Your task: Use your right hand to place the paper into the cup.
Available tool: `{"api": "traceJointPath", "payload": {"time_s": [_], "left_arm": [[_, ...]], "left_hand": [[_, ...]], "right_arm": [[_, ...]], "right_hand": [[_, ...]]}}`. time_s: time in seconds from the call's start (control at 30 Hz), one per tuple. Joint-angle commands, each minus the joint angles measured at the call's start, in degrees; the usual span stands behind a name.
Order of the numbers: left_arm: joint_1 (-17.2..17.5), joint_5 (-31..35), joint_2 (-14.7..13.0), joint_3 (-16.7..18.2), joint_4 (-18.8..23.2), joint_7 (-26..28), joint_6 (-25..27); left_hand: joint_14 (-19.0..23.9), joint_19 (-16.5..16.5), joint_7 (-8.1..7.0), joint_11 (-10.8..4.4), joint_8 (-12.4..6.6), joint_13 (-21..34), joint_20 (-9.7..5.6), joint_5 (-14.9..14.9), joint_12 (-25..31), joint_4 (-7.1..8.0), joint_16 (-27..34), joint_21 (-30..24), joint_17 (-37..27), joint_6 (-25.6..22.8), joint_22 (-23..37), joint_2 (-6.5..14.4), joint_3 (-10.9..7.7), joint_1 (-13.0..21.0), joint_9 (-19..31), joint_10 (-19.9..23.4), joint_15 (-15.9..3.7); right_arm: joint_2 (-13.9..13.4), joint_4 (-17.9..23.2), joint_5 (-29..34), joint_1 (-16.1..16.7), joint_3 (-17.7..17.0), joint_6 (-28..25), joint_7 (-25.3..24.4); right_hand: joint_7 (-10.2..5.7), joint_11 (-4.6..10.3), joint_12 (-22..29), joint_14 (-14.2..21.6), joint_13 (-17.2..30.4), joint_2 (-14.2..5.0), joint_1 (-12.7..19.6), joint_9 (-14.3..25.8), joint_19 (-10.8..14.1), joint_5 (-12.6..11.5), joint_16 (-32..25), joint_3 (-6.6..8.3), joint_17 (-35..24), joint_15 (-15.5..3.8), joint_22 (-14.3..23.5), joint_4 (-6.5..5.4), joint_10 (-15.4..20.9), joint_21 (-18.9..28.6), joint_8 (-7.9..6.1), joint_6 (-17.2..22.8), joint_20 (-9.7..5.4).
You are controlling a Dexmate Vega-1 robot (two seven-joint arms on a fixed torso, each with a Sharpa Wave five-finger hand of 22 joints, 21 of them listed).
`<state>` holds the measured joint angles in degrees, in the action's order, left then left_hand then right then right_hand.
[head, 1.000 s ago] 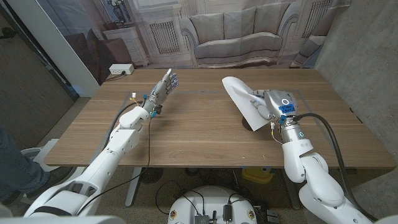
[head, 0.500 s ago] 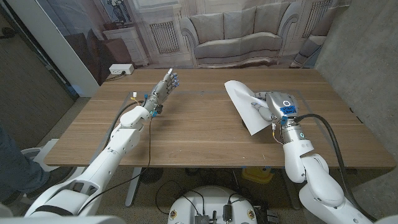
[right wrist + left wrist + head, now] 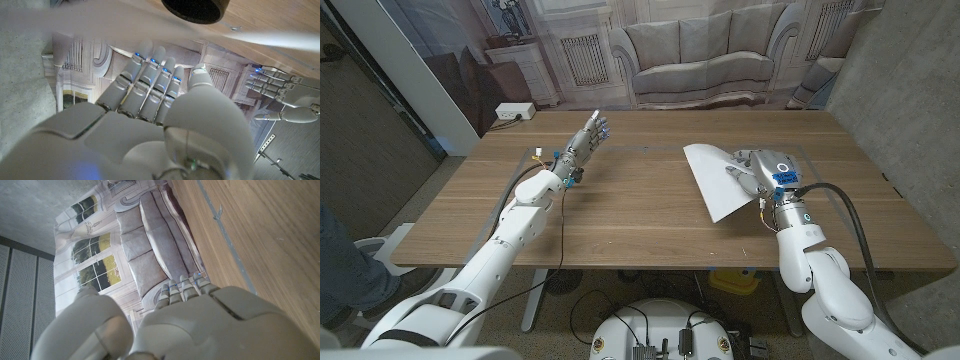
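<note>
Right hand [image 3: 757,172]: grasping the white sheet of paper [image 3: 713,180] at its right side, near the right edge of the wooden table [image 3: 640,215]. Against the frames of a second and half a second ago: sheet tipped down from a steeper, raised tilt to a flatter lie; far tip lower and nearer the tabletop; hand in much the same place. Left hand [image 3: 585,142]: unchanged, held up on its edge toward the far left part of the table, fingers straight and apart, holding nothing.

Hard to make out: contact between fingers and paper, covered by the sheet in the head view. In the right wrist view, paper [image 3: 150,27] only a pale blurred band across the fingers [image 3: 150,80]. Round black cup [image 3: 195,9] cut off at that picture's edge, dark rim alone visible; its place on the table not determinable, concealed under the sheet in the head view.

Paper relative to the right hand: spreading from the fingers toward the table's middle, over the cup's rim in the wrist view, not inside the cup.
</note>
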<state>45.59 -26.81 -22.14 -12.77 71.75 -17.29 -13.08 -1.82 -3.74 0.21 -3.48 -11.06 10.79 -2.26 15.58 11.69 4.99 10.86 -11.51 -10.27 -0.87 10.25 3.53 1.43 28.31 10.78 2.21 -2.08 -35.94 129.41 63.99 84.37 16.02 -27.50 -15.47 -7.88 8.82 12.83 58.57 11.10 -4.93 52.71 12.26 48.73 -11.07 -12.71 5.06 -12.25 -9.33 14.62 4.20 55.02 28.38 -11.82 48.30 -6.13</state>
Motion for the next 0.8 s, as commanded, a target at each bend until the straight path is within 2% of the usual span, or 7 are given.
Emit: {"api": "traceJointPath", "payload": {"time_s": [0.03, 0.8], "left_arm": [[0.18, 0.16, 0.20, -0.06, 0.22, 0.34, 0.05], [0.98, -0.14, -0.23, -0.29, 1.52, 0.80, 0.07]], "left_hand": [[-0.41, -0.46, 0.22, -0.13, -0.43, 0.12, -2.70, -0.24, -0.02, 0.12, -0.11, -0.19, -0.26, -0.35, 0.30, 0.35, 0.49, 0.12, 0.11, -0.13, 0.28], [-0.46, -0.49, 0.11, -0.39, -0.40, 0.12, -2.62, -0.24, 0.00, 0.12, -0.11, -0.20, -0.26, -0.30, 0.30, 0.45, 0.70, 0.18, 0.11, -0.11, 0.23]], "right_arm": [[-0.77, -0.53, -1.35, -0.36, 0.19, -0.54, -0.20], [-1.85, 0.26, -1.80, 0.23, 0.36, -1.25, -1.69]], "right_hand": [[0.09, -0.10, -0.30, -0.50, 0.14, -0.03, -0.11, 0.02, -0.28, -0.46, 0.17, -0.24, -0.12, -3.80, 0.17, -0.13, -0.22, 0.03, 0.32, -0.17, -5.89], [0.03, -0.17, -0.49, -1.21, 0.15, 0.02, -0.52, -0.05, -0.74, -0.68, 0.39, -0.51, -0.11, -3.75, 0.02, -0.22, -0.70, -0.08, 0.40, -0.56, -5.86]]}}
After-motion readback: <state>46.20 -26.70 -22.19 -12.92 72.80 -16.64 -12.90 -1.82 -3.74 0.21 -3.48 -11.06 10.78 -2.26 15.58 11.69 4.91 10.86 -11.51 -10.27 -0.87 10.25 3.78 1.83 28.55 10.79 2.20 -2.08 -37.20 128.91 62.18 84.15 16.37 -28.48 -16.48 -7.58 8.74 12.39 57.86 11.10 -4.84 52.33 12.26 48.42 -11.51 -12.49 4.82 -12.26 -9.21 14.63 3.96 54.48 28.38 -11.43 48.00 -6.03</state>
